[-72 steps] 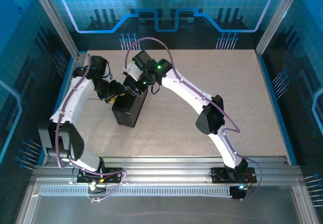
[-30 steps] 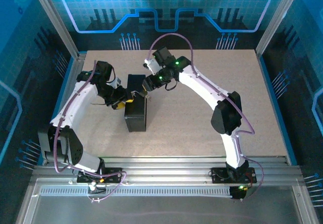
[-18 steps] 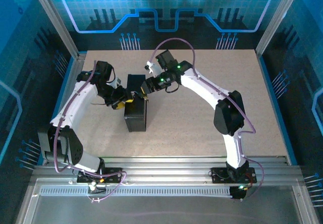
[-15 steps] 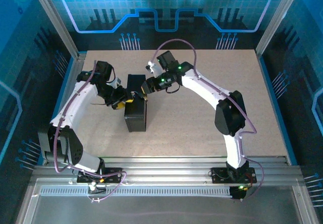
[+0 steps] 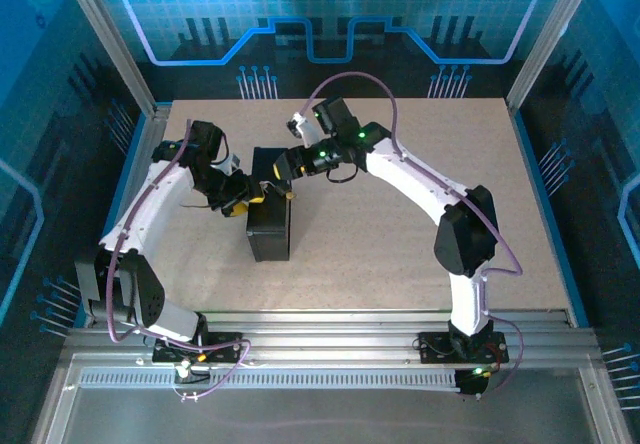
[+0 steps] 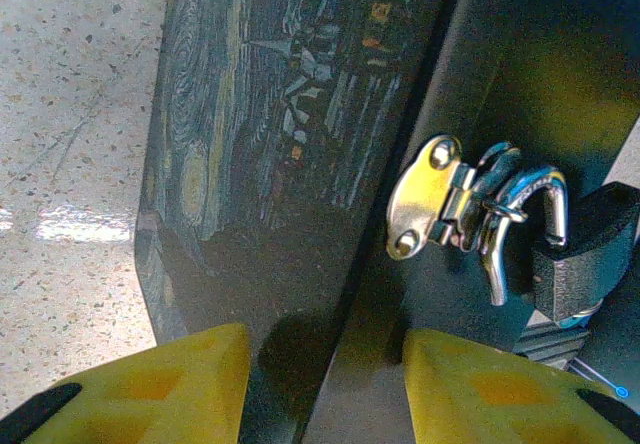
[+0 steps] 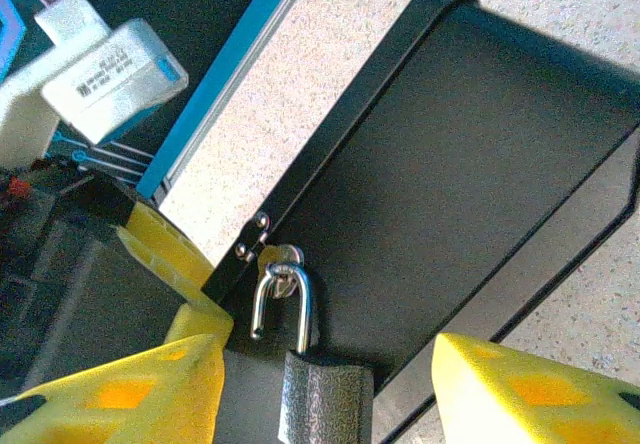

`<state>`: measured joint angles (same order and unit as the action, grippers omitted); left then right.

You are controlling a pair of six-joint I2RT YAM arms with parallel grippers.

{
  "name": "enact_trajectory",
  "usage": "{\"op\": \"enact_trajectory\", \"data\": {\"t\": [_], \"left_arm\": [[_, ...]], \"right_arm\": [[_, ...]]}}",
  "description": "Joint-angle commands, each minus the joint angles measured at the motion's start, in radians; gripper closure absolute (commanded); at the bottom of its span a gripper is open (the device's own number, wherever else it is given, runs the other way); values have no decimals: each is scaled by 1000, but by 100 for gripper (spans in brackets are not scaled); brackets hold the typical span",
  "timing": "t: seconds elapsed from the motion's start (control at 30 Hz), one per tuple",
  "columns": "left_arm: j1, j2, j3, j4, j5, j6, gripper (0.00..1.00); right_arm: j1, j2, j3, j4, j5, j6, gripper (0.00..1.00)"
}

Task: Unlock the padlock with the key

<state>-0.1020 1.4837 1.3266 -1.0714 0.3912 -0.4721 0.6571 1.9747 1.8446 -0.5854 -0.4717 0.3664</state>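
Black box (image 5: 268,226), left of centre in top view, w/ padlock (image 7: 322,399) on its hasp (image 6: 425,209): which step is in hand? (Reader)

Fig. a, right wrist view: padlock hangs at lower middle, shackle (image 7: 307,316) hooked thru the hasp staple. One shackle leg appears to end free of the body, so the lock is prob. sprung, though that is not certain at this res. No key can be made out. (Tutor)

And the pincers? (Reader)

Right gripper (image 7: 325,392) is spread, one yellow pad each side of the padlock body, gap on both sides, nothing pinched. Left gripper (image 6: 320,384) straddles the box edge at bottom of left wrist view; whether its pads press the box cannot be told. (Tutor)

Next move? (Reader)

Judged: if sprung, unlocking is approx. done, and the right arm needs a straight retreat so no pad snags the shackle. If not, the key must be found and lined up w/ the keyway, hidden here. Left arm should brace the box, which looks apt to slide. (Tutor)

Surface, room? (Reader)

Speckled beige table (image 5: 400,224), flat, some glare. Blue-lit walls (image 5: 330,24) w/ circuit graphic at top of frame; aluminium rails (image 5: 330,324) along bottom. (Tutor)
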Motion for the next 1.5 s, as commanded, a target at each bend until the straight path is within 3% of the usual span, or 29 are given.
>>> {"op": "enact_trajectory", "data": {"t": [0.0,0.33,0.73,1.23,1.47], "left_arm": [[-4,1,-10,-18,-5,-14,55],[-5,-3,-12,-17,-9,-21,55],[-5,-11,-18,-14,-13,-24,55],[-5,-21,-24,-15,-17,-24,55],[-5,-23,-21,-21,-20,-23,55]], "right_arm": [[18,7,-7,-48,24,-40,42],[44,26,-8,-102,69,-98,41],[65,34,-33,-77,41,-80,44],[77,2,-81,-11,69,-21,74],[83,-24,-56,-28,121,-29,81]]}}
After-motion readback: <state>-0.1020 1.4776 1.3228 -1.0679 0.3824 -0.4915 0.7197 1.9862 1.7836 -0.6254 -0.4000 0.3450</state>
